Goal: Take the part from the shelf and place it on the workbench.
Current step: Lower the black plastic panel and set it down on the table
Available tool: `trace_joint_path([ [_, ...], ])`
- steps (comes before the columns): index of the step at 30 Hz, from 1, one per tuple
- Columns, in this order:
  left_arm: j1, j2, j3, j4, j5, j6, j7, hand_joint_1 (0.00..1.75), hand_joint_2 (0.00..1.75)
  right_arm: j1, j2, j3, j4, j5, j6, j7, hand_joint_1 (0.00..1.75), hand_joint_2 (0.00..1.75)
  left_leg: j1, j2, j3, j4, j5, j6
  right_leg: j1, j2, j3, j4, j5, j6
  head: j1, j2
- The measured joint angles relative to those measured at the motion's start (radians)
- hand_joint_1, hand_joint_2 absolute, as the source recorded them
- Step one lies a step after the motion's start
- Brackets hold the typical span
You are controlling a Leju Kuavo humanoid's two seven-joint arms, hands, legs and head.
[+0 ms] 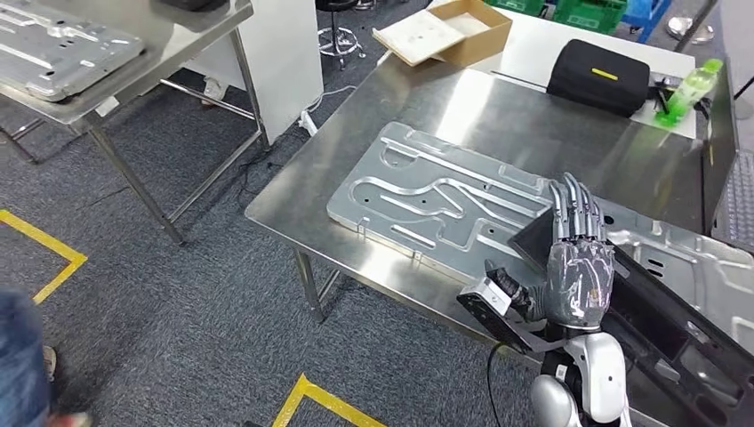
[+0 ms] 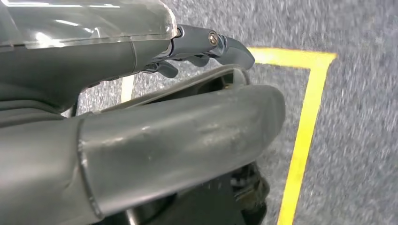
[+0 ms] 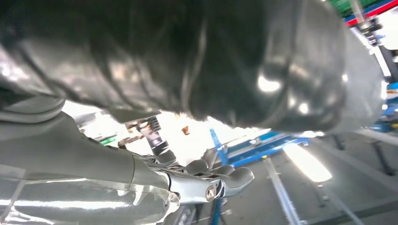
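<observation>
The part, a long black panel (image 1: 662, 325), lies on the silver plates at the near right of the steel workbench (image 1: 498, 116). My right hand (image 1: 580, 267) is open beside its far end, with the fingers pointing up. In the right wrist view the glossy black thumb (image 3: 211, 56) sits above the hand's grey fingers (image 3: 220, 180). My left hand (image 2: 178, 136) hangs over grey carpet, thumb and fingers apart, holding nothing. A flat silver plate (image 1: 427, 196) with grooves lies on the bench just left of my right hand.
A stamped silver sheet (image 1: 702, 253) lies at the bench's right. At its far end are a black case (image 1: 597, 76), a green bottle (image 1: 689, 89) and a cardboard box (image 1: 445, 31). Another steel table (image 1: 169, 53) stands far left. A person's leg (image 1: 18, 356) is near left. Yellow tape (image 1: 311, 396) marks the floor.
</observation>
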Motion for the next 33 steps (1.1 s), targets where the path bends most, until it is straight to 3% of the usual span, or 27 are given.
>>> trace_joint_path([
  [1,-0.002,0.0,0.0,0.0,0.0,0.0,0.0,0.0,0.0,0.001,0.0,-0.001,0.0,0.0,0.0,0.0,0.0,0.0,0.0,-0.011,-0.001,-0.001,0.002,0.003,-0.003,0.03,-0.027,0.06,-0.032,0.003,0.0,0.0],
  [2,-0.003,0.0,0.0,0.0,0.0,0.0,0.0,0.0,0.0,0.003,0.0,-0.002,0.0,0.0,0.0,0.0,0.0,0.0,0.0,-0.023,-0.003,0.0,0.003,0.005,-0.003,0.047,-0.06,0.125,-0.06,0.005,0.0,0.0],
  [3,-0.004,0.0,0.0,0.0,0.0,0.0,0.0,0.0,0.0,0.004,0.0,-0.003,0.001,0.0,0.001,0.0,0.0,0.0,-0.001,-0.037,-0.004,0.0,0.004,0.006,-0.004,0.054,-0.085,0.174,-0.075,0.006,0.0,0.0],
  [4,-0.004,0.0,0.0,0.0,0.0,0.0,0.0,0.0,0.0,0.006,0.0,-0.004,0.001,-0.001,0.001,0.0,0.0,0.0,-0.001,-0.051,-0.004,0.002,0.004,0.006,-0.005,0.058,-0.097,0.193,-0.07,0.006,0.0,0.0],
  [5,-0.003,0.0,0.0,0.0,0.0,0.0,0.0,0.0,0.0,0.006,0.0,-0.004,0.001,-0.001,0.001,0.0,0.0,0.0,-0.001,-0.065,-0.004,0.004,0.004,0.006,-0.005,0.061,-0.091,0.176,-0.047,0.005,0.0,0.0],
  [6,-0.002,0.0,0.0,0.0,0.0,0.0,0.0,0.0,0.0,0.005,0.0,-0.005,0.001,-0.001,0.001,0.0,0.0,0.0,-0.001,-0.079,-0.004,0.005,0.004,0.005,-0.007,0.07,-0.068,0.123,-0.011,0.003,0.0,0.0],
  [8,-0.003,-0.001,0.0,0.0,0.0,0.0,0.0,0.0,0.0,0.005,0.0,-0.005,0.001,-0.001,0.001,-0.001,0.0,0.0,-0.001,-0.106,-0.006,0.009,0.005,0.0,-0.011,0.12,-0.011,-0.004,0.047,-0.002,0.0,0.0],
  [10,-0.004,-0.002,0.0,0.0,0.001,0.001,0.0,0.0,0.0,0.006,0.0,-0.006,0.0,-0.001,0.002,-0.002,0.0,0.0,0.002,-0.129,-0.014,0.011,0.009,-0.012,-0.01,0.154,0.014,-0.067,0.063,-0.006,0.0,0.0],
  [11,-0.004,-0.002,0.0,0.0,0.001,0.001,0.0,0.0,0.0,0.005,0.0,-0.006,0.0,-0.001,0.003,-0.003,0.0,0.0,0.004,-0.142,-0.018,0.01,0.012,-0.019,-0.008,0.149,0.015,-0.071,0.063,-0.009,0.0,0.0],
  [12,-0.003,-0.002,0.0,0.0,0.002,0.002,0.0,0.0,0.44,0.004,0.0,-0.006,0.0,0.0,0.003,-0.003,0.0,0.0,0.006,-0.149,-0.021,0.009,0.014,-0.026,-0.008,0.136,0.017,-0.076,0.067,-0.014,0.0,0.0],
  [13,-0.002,-0.002,0.0,0.0,0.003,0.002,0.0,0.0,0.87,0.003,0.001,-0.006,0.0,0.0,0.003,-0.004,0.0,0.0,0.006,-0.139,-0.025,0.012,0.011,-0.031,-0.009,0.122,0.021,-0.082,0.071,-0.02,0.0,0.0],
  [15,-0.002,-0.002,0.0,0.0,0.004,0.003,0.0,0.0,1.75,0.002,0.002,-0.006,0.0,0.0,0.004,-0.005,0.0,0.0,0.003,-0.086,-0.05,0.064,-0.025,-0.039,-0.012,0.091,0.028,-0.096,0.077,-0.033,-0.002,0.0],
  [17,-0.005,-0.002,0.0,0.0,0.004,0.003,0.0,0.0,1.75,0.003,0.004,-0.006,0.0,0.0,0.004,-0.006,0.0,0.0,0.005,-0.038,-0.105,0.182,-0.089,-0.046,-0.008,0.057,0.029,-0.098,0.076,-0.04,-0.003,0.0],
  [19,-0.006,-0.002,0.0,0.0,0.004,0.004,0.0,0.0,1.75,0.004,0.005,-0.006,0.0,0.0,0.004,-0.006,0.0,0.0,0.009,-0.025,-0.144,0.27,-0.117,-0.053,-0.006,0.023,0.029,-0.097,0.074,-0.04,-0.003,0.0],
  [20,-0.005,-0.002,0.0,0.0,0.004,0.004,0.0,0.0,1.75,0.004,0.005,-0.006,0.0,0.0,0.004,-0.006,0.0,0.0,0.011,-0.021,-0.138,0.264,-0.105,-0.056,-0.006,0.007,0.029,-0.096,0.073,-0.039,-0.003,0.0],
  [22,-0.003,-0.002,0.0,0.0,0.004,0.007,0.0,0.0,1.75,0.003,0.006,-0.006,0.0,0.0,0.004,-0.006,0.0,0.0,0.012,0.008,-0.073,0.149,-0.047,-0.057,-0.006,-0.02,0.032,-0.093,0.067,-0.034,-0.003,0.0],
  [24,-0.006,-0.001,0.0,0.0,0.004,0.008,-0.001,0.0,1.75,0.003,0.006,-0.006,0.0,0.0,0.004,-0.006,0.0,0.0,0.006,0.048,-0.013,0.037,-0.013,-0.048,0.0,-0.042,0.033,-0.085,0.059,-0.024,-0.002,0.0],
  [25,-0.007,-0.001,0.0,0.0,0.004,0.009,-0.001,0.0,1.75,0.002,0.006,-0.006,0.0,0.0,0.004,-0.006,0.0,0.0,0.003,0.058,-0.002,0.014,-0.011,-0.042,0.002,-0.052,0.034,-0.083,0.056,-0.02,-0.001,0.0],
  [27,-0.006,-0.001,0.0,0.0,0.004,0.01,-0.001,0.0,1.75,0.0,0.006,-0.006,0.0,0.0,0.004,-0.007,0.0,0.0,-0.001,0.04,-0.004,0.009,-0.01,-0.029,0.003,-0.07,0.037,-0.082,0.053,-0.011,0.0,0.0],
  [28,-0.004,-0.001,0.0,0.0,0.004,0.01,0.0,0.0,1.75,-0.001,0.007,-0.006,0.0,0.0,0.004,-0.007,0.0,0.0,-0.001,0.029,-0.003,0.006,-0.008,-0.023,0.0,-0.067,0.039,-0.079,0.048,-0.005,0.0,0.0],
  [30,-0.004,-0.001,0.0,0.0,0.004,0.012,0.0,0.0,1.75,-0.003,0.008,-0.006,0.0,0.0,0.003,-0.008,0.0,0.0,0.003,0.007,-0.001,-0.002,-0.002,-0.011,-0.006,-0.021,0.021,-0.033,0.014,0.005,0.0,0.0],
  [32,-0.009,-0.001,0.0,0.0,0.004,0.013,0.0,0.0,1.75,0.001,0.008,-0.006,0.0,0.0,0.002,-0.008,0.0,0.0,0.005,-0.017,-0.001,-0.004,0.002,-0.005,-0.01,0.038,-0.036,0.086,-0.048,0.01,0.0,0.0],
  [33,-0.01,-0.001,0.0,0.0,0.005,0.014,0.001,0.0,1.75,0.003,0.008,-0.006,0.0,0.0,0.002,-0.008,0.0,0.0,0.004,-0.03,-0.001,-0.003,0.002,-0.003,-0.01,0.051,-0.069,0.148,-0.071,0.011,0.0,0.0],
])
